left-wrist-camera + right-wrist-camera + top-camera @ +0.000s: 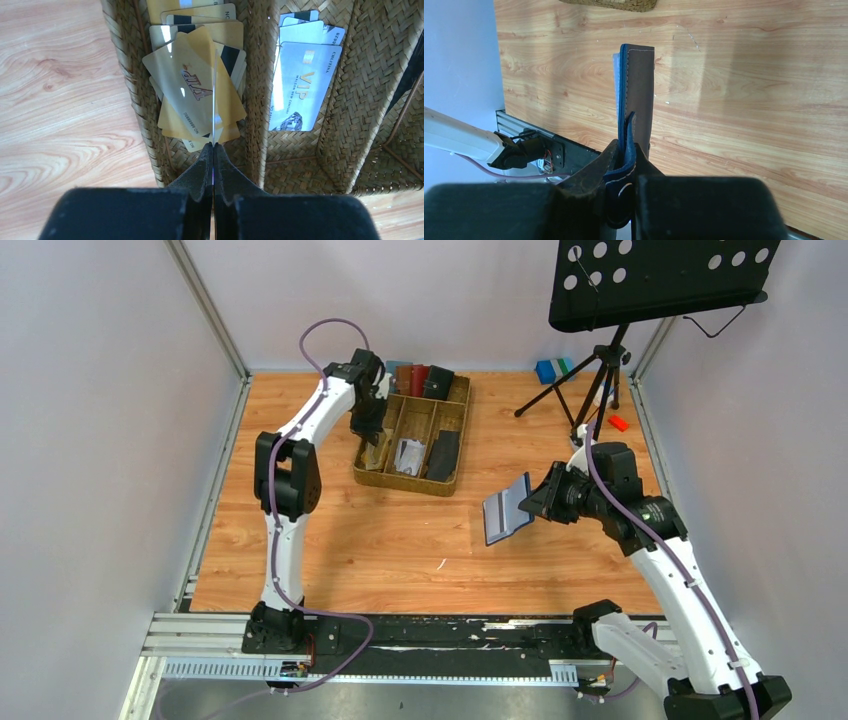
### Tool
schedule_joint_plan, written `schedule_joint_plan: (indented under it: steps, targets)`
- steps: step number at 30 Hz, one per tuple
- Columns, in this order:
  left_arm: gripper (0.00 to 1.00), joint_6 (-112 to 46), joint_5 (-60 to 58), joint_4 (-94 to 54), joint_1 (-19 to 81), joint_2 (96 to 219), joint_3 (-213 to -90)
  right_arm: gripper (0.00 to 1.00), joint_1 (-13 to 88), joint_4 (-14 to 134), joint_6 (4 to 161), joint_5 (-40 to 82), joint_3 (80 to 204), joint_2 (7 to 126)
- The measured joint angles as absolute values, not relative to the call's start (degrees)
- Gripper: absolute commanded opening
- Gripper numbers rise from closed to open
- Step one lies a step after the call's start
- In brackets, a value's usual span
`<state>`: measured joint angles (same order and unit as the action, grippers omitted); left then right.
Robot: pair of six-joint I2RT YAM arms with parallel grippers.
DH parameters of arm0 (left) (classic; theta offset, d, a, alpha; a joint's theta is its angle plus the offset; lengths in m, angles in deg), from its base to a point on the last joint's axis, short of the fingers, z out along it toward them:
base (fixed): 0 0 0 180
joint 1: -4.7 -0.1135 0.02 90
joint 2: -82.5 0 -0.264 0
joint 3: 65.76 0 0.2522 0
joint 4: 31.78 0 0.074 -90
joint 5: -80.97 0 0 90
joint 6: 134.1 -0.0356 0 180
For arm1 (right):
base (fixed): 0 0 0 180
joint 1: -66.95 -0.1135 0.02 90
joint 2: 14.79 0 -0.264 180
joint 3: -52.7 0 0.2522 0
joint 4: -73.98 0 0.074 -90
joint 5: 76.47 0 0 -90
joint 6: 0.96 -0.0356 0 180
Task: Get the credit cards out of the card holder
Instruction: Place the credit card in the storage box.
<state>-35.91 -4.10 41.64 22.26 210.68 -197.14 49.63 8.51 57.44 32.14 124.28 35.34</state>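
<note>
A wooden surface (330, 540) seen from above, with two white robot arms reaching over it. The left arm stretches to a woven basket (463, 435) split into long compartments at the far middle of the surface. The left pincer (213, 150) is closed flat on the end of a single credit card (214, 100), which shows only as a thin bright edge. That card hangs above a loose pile of gold credit cards (192, 95) lying in the basket's left compartment. In the next compartment to the right lie silver credit cards (300, 85) printed "VIP".

The right arm is well apart from the basket, over the bare wood on the right. The right pincer (626, 155) is clamped on the navy-blue card holder (640, 90) near its little side tab, holding it clear of the surface. From the wrist view the holder stands edge-on. A black music stand (660, 280) stands at the far right corner.
</note>
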Motion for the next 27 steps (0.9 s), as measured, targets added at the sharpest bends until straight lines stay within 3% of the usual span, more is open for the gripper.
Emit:
schedule_joint_plan:
  steps: [2, 5, 7, 16, 20, 27]
  targets:
    - [0.04, -35.9, -3.3, 41.6, 21.8, 210.7, -197.1, 0.00, 49.8, 8.5, 57.4, 32.0, 124.3, 35.5]
    - [0.25, -36.0, -3.7, 41.3, 21.3, 210.7, -197.1, 0.00, 49.8, 8.5, 57.4, 32.0, 124.3, 35.6]
    - [0.33, -36.3, -4.6, 41.4, 21.2, 210.7, -197.1, 0.00, 49.8, 8.5, 57.4, 32.0, 124.3, 35.6]
    - [0.37, -36.7, -6.6, 43.1, 21.2, 210.7, -198.4, 0.00, 49.8, 8.6, 57.4, 32.1, 124.3, 35.7]
    - [0.45, -36.8, -7.3, 44.4, 21.2, 209.9, -200.8, 0.00, 49.8, 8.8, 57.1, 32.8, 124.3, 35.7]
    - [0.48, -35.0, -4.4, 43.6, 21.2, 197.6, -194.1, 0.00, 49.8, 13.8, 53.9, 36.8, 122.5, 35.6]
